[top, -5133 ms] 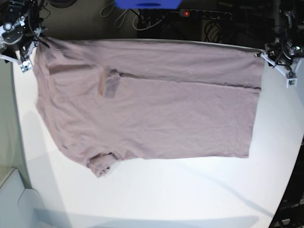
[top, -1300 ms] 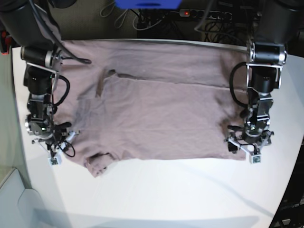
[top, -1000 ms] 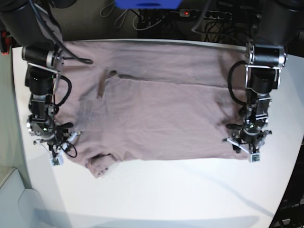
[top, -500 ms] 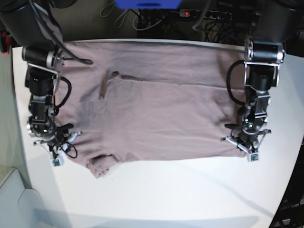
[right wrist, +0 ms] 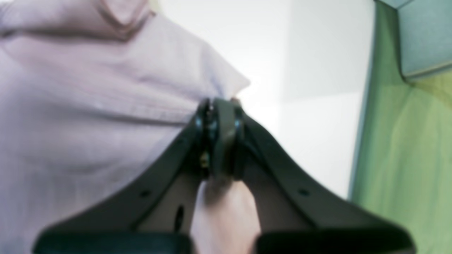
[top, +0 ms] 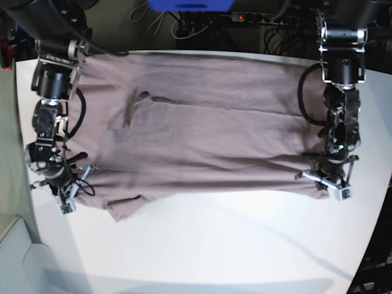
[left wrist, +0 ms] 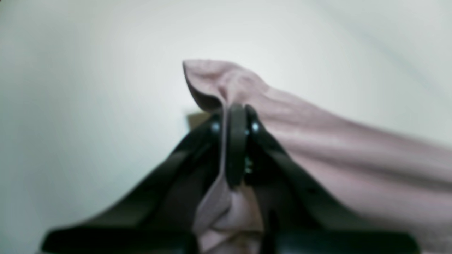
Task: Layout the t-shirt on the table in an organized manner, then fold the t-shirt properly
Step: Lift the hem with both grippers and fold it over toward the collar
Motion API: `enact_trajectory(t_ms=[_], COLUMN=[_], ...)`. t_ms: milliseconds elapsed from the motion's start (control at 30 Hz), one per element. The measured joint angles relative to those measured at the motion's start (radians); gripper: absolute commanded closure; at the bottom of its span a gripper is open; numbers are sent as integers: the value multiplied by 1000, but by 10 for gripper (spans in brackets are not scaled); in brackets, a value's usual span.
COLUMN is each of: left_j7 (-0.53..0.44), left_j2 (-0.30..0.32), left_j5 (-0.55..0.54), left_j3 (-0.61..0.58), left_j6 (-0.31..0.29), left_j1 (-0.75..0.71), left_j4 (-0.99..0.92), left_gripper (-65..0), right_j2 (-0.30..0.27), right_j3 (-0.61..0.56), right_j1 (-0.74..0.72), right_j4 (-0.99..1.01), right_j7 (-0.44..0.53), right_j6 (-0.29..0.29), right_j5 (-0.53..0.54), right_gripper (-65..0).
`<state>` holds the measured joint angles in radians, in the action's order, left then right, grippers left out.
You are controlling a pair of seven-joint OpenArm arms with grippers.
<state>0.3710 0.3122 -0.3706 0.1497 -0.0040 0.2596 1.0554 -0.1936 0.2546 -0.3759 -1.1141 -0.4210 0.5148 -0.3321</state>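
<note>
The mauve-pink t-shirt lies spread widthwise across the white table, collar toward the left and a short sleeve bunched at the near left. On the right of the base view, my left gripper is shut on the shirt's near hem corner. Its wrist view shows that pink fabric pinched between the black fingertips and lifted off the table. My right gripper, on the left, is shut on the shoulder-side edge, cloth pinched at its tips.
A power strip with a red light, cables and a blue object sit behind the table's far edge. A pale grey surface lies off the near left corner. The right wrist view shows a green surface beyond the table edge.
The left gripper has closed on the hem corner. Both grippers have drawn slightly outward and up, and the shirt's near edge is pulled straighter and lifted a little.
</note>
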Motion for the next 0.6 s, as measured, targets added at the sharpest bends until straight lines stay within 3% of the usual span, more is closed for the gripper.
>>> enact_trajectory(t_ms=[67, 233, 300, 600], left_j7=[51, 130, 162, 186], left_j2=[1, -29, -36, -43], left_j5=[0, -5, -4, 0], left_j3=[41, 150, 171, 178], left_j6=[1, -10, -6, -4], left_j1=[-10, -36, -55, -191], left_j4=[36, 166, 192, 396], left_gripper=[0, 0, 0, 0], right_j2=[10, 51, 62, 67], right_j3=[-1, 67, 92, 92], right_j1=[23, 77, 97, 247], right_j4=[-55, -252, -309, -523], right_j7=[-32, -132, -169, -225], right_j6=[62, 137, 195, 192], right_j5=[2, 10, -2, 3], right_gripper=[0, 0, 0, 0])
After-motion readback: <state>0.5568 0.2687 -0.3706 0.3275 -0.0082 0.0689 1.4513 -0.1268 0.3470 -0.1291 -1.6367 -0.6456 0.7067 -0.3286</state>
